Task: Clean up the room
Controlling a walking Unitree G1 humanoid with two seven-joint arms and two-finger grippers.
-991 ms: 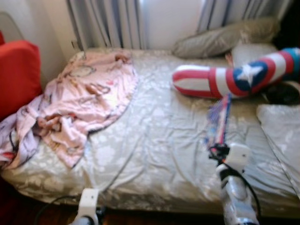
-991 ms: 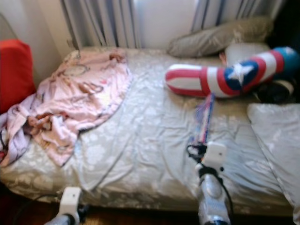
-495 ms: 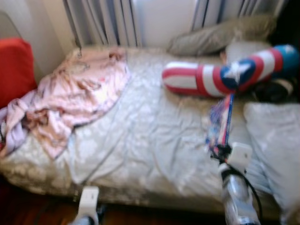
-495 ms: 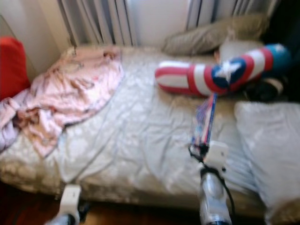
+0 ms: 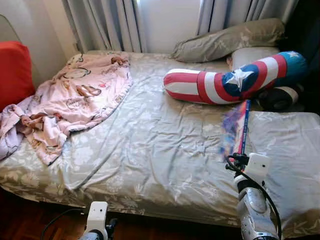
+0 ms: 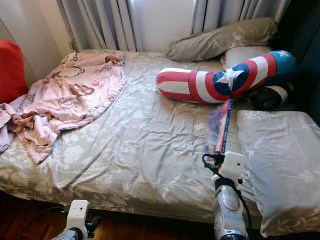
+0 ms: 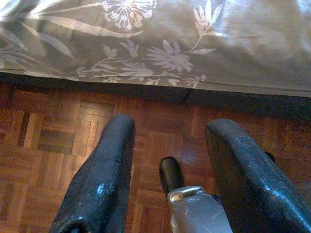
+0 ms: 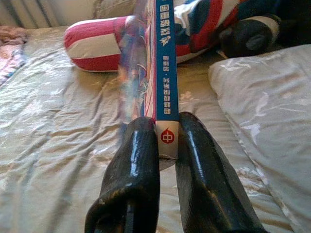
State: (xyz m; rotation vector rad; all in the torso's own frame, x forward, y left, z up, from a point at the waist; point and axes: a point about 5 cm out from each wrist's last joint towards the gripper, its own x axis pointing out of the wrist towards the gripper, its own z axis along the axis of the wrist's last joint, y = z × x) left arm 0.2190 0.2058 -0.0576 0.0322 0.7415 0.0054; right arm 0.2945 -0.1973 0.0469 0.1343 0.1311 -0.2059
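Right gripper (image 8: pixel 165 141): clamped on the book (image 8: pixel 163 68), spine up, above the bed (image 5: pixel 160 145).
Left gripper (image 7: pixel 167 160): fingers spread, low over the wood floor (image 7: pixel 43 141) by the bed's edge.
Blanket (image 5: pixel 70 95): crumpled on bed's left side.

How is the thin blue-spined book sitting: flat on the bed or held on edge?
Held on edge: the thin blue-spined book is clamped between the right gripper fingers, spine up, above the grey floral bedsheet.

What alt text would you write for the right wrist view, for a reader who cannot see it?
The right gripper holds a thin book by its blue spine, fingers closed on it, above a bed with a grey floral sheet. Behind lie a red, white and blue bolster pillow and a grey pillow.
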